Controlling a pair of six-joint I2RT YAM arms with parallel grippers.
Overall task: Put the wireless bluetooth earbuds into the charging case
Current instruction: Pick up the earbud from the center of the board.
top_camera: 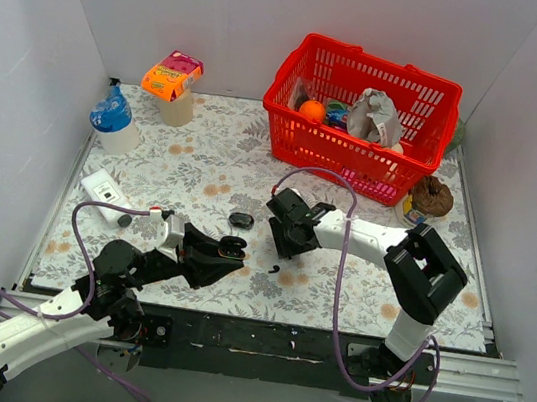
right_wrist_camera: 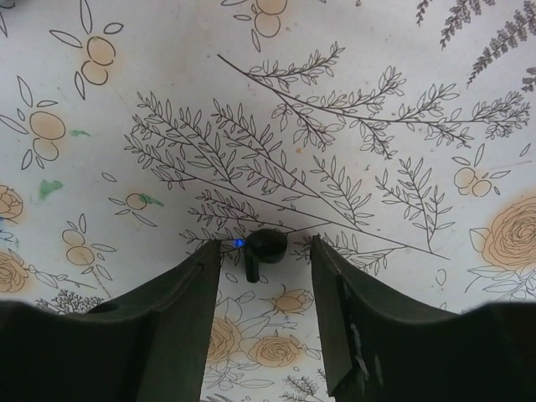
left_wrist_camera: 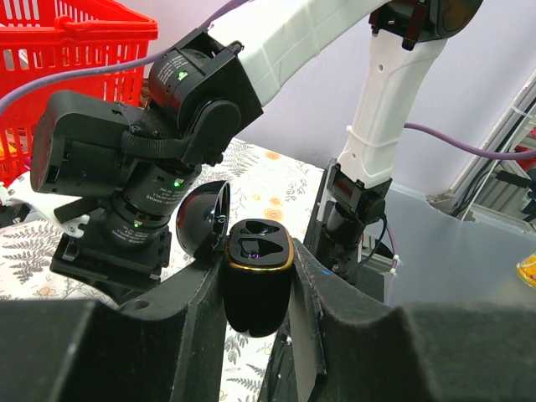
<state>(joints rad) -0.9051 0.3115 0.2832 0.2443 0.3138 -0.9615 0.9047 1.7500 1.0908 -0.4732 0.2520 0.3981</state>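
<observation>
**Earbud on the counter between wide right jaws; case held open in the left**

One earbud (right_wrist_camera: 266,247) lies on the flowered counter (right_wrist_camera: 377,109). It is small, black and rounded, with a blue light showing just at its left side. The right jaws stand wide over it, a dark finger (right_wrist_camera: 180,310) on each side, and as far as the wrist view shows neither finger touches it. Near it to the left, the charging case (left_wrist_camera: 258,276) is clamped between the left jaws, which grip its rounded black body from both sides. Its gold-rimmed mouth faces up with two wells in view, and the lid (left_wrist_camera: 201,222) is hinged back. A larger black oval piece (top_camera: 240,220) lies on the counter just behind the case. The red basket (top_camera: 341,156) stands at the back right.
</observation>
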